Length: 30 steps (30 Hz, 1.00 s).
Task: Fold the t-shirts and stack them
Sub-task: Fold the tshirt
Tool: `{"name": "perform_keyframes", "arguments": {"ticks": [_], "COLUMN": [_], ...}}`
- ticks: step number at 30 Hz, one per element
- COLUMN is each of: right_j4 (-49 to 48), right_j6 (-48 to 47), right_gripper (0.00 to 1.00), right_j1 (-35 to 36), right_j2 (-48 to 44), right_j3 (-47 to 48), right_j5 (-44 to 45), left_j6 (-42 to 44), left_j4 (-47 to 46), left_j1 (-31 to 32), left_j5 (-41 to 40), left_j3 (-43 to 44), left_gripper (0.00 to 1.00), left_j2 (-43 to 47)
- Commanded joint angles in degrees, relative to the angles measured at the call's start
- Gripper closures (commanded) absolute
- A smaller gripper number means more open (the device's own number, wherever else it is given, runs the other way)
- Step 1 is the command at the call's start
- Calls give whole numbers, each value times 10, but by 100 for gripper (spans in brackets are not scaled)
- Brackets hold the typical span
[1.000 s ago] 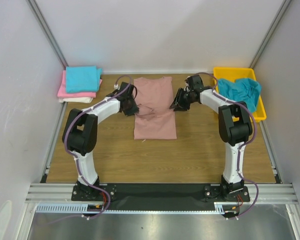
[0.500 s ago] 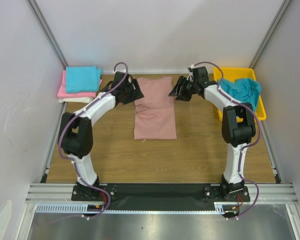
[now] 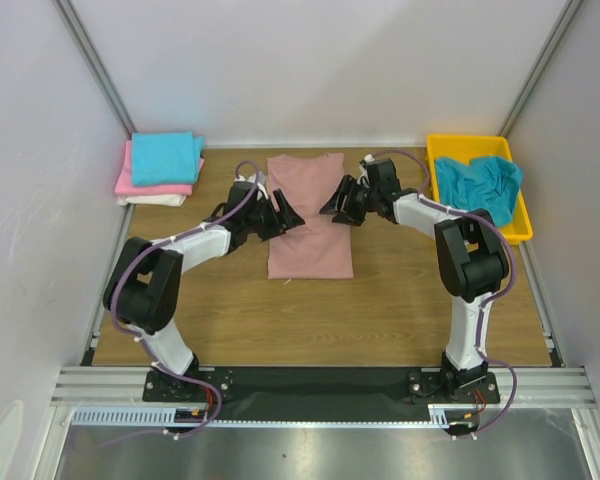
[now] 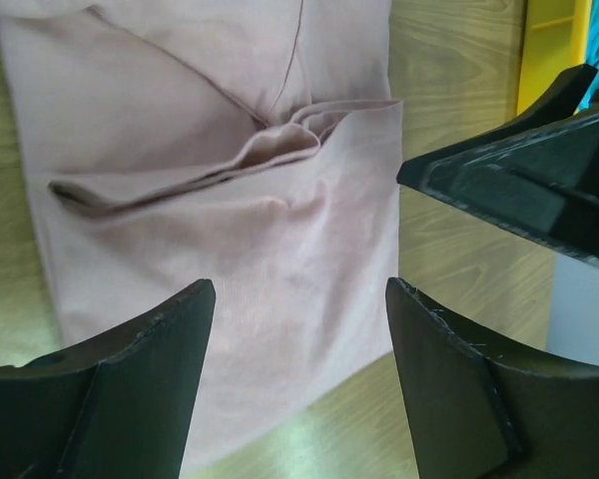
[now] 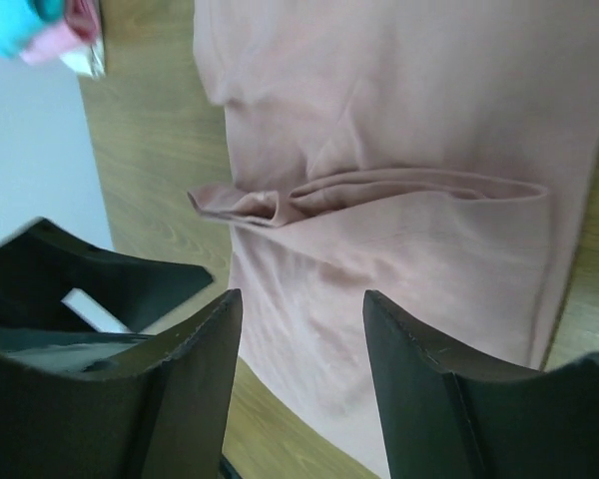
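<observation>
- Beneath everything, wooden table (image 3: 400, 300).
- Mid-table, dusty-pink t-shirt (image 3: 310, 250), lying flat with sides folded in and a rumpled crease across the middle.
- Far-left corner, folded stack (image 3: 163, 165): teal on top, then pink, then white.
- Far right, yellow tray (image 3: 467, 142) holding a crumpled teal t-shirt (image 3: 480, 180).
- Over the shirt's left edge, left gripper (image 4: 299, 299), fingers spread, gripping nothing.
- Opposite, right gripper (image 5: 301, 299), likewise spread and empty.
</observation>
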<state>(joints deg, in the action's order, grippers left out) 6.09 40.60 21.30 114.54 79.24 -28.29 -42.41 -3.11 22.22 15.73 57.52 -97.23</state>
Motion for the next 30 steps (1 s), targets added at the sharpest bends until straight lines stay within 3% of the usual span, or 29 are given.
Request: {"name": "perform_keyframes", "arguments": {"ticks": [1,6,21,25,30], "right_j4": [-106,-134,-131,-131,-124], "right_j6": [61,83,86,84,69], "right_gripper": [43,43,42,42,43], "right_j1": [-13,-13,-19,-18,0], "right_j2": [-12,8,45,47,30], "right_j3": [-16,-18,7,15,35], "right_j5": [11,32,53,48,34], "left_j6": [-28,-30,-35,-22,16], "left_j4": [-131,-167,-144,-110,-88], "left_j1": [0,-9,-43,-46,-47], "left_j5": [25,17,-9,-15,-20], "left_j3": [-6,19,153,173,174], "left_gripper": [25,25,25,25,25], "left_j2": [-24,-88,-212,-211,-140]}}
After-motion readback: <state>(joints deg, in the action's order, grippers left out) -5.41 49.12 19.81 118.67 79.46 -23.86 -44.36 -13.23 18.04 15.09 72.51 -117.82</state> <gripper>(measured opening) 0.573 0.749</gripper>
